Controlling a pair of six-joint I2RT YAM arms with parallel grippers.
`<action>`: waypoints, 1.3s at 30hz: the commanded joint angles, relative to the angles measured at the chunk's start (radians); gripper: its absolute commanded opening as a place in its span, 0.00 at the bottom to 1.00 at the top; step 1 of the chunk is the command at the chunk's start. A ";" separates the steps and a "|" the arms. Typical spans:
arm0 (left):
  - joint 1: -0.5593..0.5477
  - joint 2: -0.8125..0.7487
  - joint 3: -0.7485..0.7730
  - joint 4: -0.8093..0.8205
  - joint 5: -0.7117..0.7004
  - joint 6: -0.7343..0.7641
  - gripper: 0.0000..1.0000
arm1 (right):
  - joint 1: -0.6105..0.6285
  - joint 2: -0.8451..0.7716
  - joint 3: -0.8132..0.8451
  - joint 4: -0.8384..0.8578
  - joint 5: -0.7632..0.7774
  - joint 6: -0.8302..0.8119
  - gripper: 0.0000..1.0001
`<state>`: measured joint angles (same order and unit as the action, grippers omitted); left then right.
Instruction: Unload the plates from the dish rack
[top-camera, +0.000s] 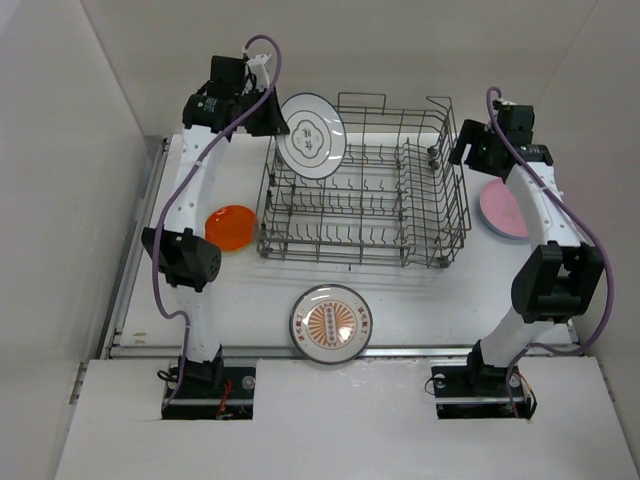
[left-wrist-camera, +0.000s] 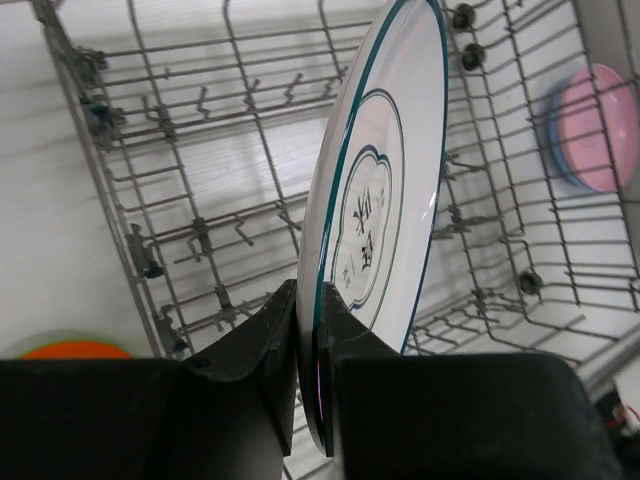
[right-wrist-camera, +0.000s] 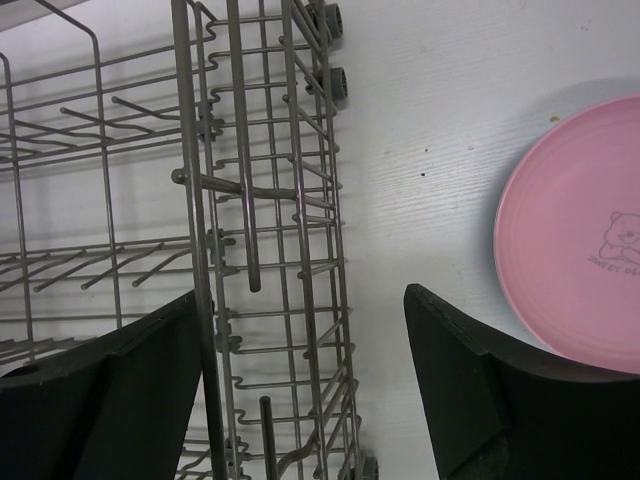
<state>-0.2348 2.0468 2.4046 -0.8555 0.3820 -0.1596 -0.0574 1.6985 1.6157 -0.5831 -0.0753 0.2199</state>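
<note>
Left gripper (left-wrist-camera: 310, 335): clamped tight on the rim of a round white plate with a teal edge (left-wrist-camera: 385, 190), upright at the far-left corner of the grey wire dish rack (top-camera: 452, 200).
Right gripper (right-wrist-camera: 300, 300): spread wide, holding nothing, over the rack's right wall.
Round pink plate (right-wrist-camera: 570, 230): flat on the white table (top-camera: 420, 300), right of the rack.
Round orange plate (top-camera: 231, 227): left of the rack.

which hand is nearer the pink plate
Right. The right hand hangs open over the rack's right edge, just beside the pink plate. The left hand is at the rack's far left corner, shut on the teal-rimmed plate.
</note>
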 joint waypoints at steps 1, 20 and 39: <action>0.020 -0.070 -0.038 0.006 0.209 -0.011 0.00 | 0.007 -0.003 0.061 0.026 -0.012 -0.010 0.82; -0.077 -0.142 -0.134 -0.342 0.535 0.390 0.00 | 0.007 -0.206 0.019 0.025 -0.003 -0.010 0.82; -0.457 -0.295 -0.594 -0.599 0.305 0.851 0.00 | 0.025 -0.427 -0.181 0.075 -0.058 0.018 0.83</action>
<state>-0.6418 1.8175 1.8877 -1.3132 0.7277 0.6395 -0.0437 1.3289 1.4513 -0.5682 -0.1154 0.2287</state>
